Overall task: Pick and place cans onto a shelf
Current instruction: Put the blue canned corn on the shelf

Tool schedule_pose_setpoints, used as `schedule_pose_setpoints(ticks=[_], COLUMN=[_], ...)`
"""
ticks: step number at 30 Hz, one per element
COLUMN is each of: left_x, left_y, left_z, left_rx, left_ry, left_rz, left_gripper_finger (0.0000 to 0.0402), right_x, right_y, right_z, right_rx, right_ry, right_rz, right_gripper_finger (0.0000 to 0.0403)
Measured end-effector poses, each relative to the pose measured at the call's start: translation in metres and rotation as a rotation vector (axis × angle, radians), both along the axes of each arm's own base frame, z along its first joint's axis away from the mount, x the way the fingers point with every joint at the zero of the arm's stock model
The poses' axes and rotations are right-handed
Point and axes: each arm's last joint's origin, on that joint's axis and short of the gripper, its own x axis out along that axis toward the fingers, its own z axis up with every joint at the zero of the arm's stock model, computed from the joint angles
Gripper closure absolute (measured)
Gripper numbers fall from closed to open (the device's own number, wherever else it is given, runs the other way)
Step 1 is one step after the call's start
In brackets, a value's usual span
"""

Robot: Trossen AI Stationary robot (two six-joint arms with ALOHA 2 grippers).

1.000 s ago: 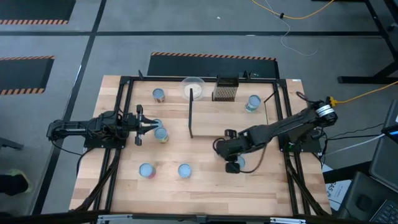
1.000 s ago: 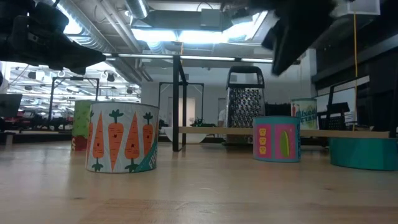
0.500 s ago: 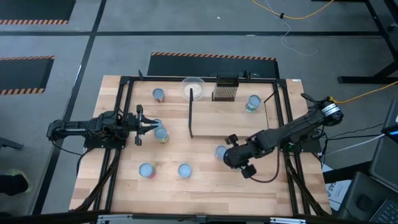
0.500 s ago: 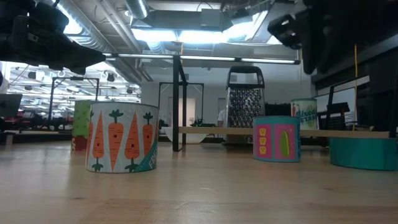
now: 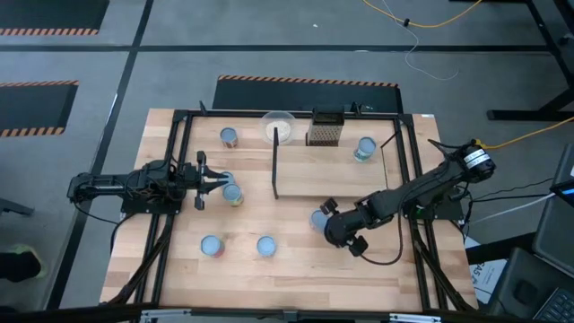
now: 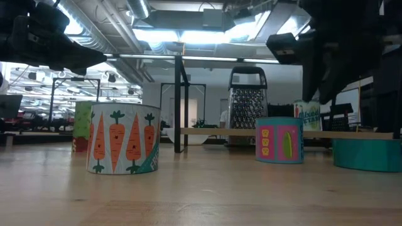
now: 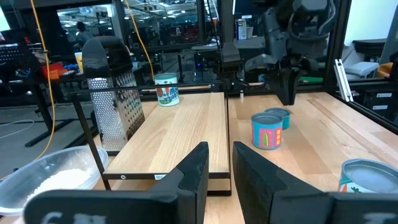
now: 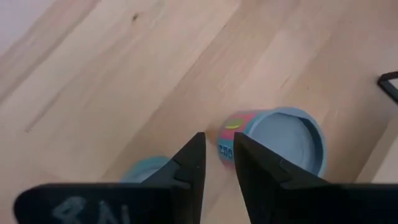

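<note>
**Q:** Wooden table [image 5: 296, 269] close by: where are the cans?

**A:** One can [image 5: 317, 219] sits beside the right hand [image 5: 338, 231], its fingers nearly together, empty. The left hand [image 5: 213, 180] likewise. The shelf [image 5: 327, 170] lies beyond.

**Q:** Handling?

**A:** Probably rigid, smooth; grip its sides.

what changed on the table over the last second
The right pincer shifted slightly off the can near the shelf and came down lower beside it; that can is now uncovered. The left pincer and the other cans stayed put.
</note>
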Motion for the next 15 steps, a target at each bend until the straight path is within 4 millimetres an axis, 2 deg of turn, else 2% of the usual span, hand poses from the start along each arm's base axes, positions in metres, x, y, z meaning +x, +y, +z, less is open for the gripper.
schedule_pose_setpoints(ticks=[6, 15], left_x=[0.0, 0.0], left_y=[0.0, 0.0], left_z=[0.0, 0.0], left_rx=[0.0, 0.0], left_ry=[0.0, 0.0], left_rz=[0.0, 0.0], left_gripper_finger=[0.0335, 0.0335], right_x=[-0.001, 0.002], right_y=[-0.008, -0.016], right_z=[-0.011, -0.011], right_rx=[-0.04, -0.031], right_ry=[-0.015, -0.02], right_rz=[-0.021, -0.069], right_gripper_finger=[0.0315, 0.0315])
